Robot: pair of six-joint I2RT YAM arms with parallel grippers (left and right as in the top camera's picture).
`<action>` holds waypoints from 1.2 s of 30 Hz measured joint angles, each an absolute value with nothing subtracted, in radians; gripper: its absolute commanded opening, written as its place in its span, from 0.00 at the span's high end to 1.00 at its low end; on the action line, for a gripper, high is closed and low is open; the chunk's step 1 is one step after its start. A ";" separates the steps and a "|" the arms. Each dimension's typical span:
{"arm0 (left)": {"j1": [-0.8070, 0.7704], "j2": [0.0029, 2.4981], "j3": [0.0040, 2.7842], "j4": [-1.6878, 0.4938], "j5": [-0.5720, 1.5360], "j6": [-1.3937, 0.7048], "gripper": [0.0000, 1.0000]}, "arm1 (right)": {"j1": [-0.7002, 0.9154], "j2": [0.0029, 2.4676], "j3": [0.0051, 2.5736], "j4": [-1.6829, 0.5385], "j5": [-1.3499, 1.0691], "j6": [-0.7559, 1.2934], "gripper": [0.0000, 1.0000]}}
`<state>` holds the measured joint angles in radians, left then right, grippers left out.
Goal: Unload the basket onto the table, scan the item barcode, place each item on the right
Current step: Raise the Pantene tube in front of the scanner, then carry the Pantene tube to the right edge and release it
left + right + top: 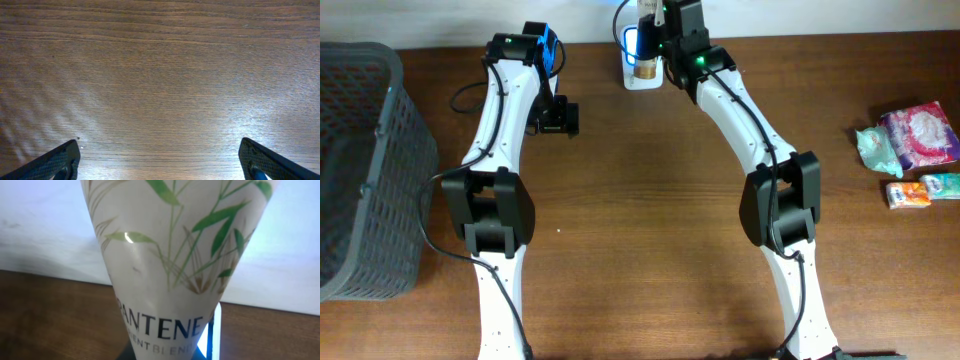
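The item is a white Pantene tube point(170, 270) printed with green leaves, and it fills the right wrist view, running down to where the jaws sit. My right gripper point(655, 40) is at the table's far edge, shut on the tube point(642, 66); its fingers are hidden behind the tube. The white scanner stand point(642, 82) is right beside it, its blue-lit edge point(215, 335) showing behind the tube. Over bare wood at the back left, my left gripper point(560, 118) point(160, 160) hangs open with nothing between its fingertips point(60, 160). No barcode shows.
A grey mesh basket point(360, 170) stands at the table's left edge. At the far right lie a pink packet point(920, 135), a teal packet point(872, 148), an orange packet point(908, 193) and a small pale one point(940, 183). A white wall runs behind the scanner.
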<state>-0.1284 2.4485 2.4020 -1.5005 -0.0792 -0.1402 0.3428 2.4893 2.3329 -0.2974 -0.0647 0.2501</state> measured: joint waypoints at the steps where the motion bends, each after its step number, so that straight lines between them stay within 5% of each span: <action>1: -0.128 2.449 2.402 -1.501 -0.079 -0.140 0.01 | 0.342 2.501 2.333 -0.292 -0.056 0.250 0.96; 5: -0.128 2.449 2.402 -1.501 -0.079 -0.140 0.01 | 0.317 2.502 2.333 -0.334 -0.052 0.250 0.96; 11: -0.128 2.449 2.402 -1.500 -0.079 -0.140 0.01 | -0.038 2.288 2.351 -1.055 0.085 0.282 0.96; 14: -0.128 2.449 2.402 -1.501 -0.079 -0.140 0.01 | -0.219 2.283 2.342 -1.348 0.120 0.034 0.96; 19: -0.128 2.449 2.403 -1.500 -0.079 -0.140 0.01 | -0.344 2.297 2.126 -1.297 0.112 -0.203 0.96; 20: -0.128 2.449 2.403 -1.501 -0.079 -0.140 0.01 | -0.382 2.301 2.074 -1.260 0.116 -0.215 0.91; 21: -0.128 2.449 2.403 -1.501 -0.079 -0.140 0.01 | -0.402 2.302 2.045 -1.233 0.116 -0.218 0.68; 23: -0.128 2.449 2.403 -1.501 -0.079 -0.140 0.01 | -0.419 2.302 1.995 -1.190 0.117 -0.221 0.60; 25: -0.128 2.449 2.403 -1.500 -0.079 -0.140 0.01 | -0.419 2.302 1.993 -1.174 0.117 -0.228 0.21; 29: -0.128 2.449 2.403 -1.500 -0.079 -0.140 0.01 | -0.419 2.254 1.991 -1.180 0.117 -0.167 0.20; 30: -0.128 2.449 2.403 -1.501 -0.079 -0.140 0.01 | -0.419 2.193 1.991 -1.185 0.106 -0.147 0.01; 36: -0.128 2.449 2.403 -1.499 -0.079 -0.140 0.01 | -0.420 1.555 1.963 -1.326 -0.157 -0.107 0.01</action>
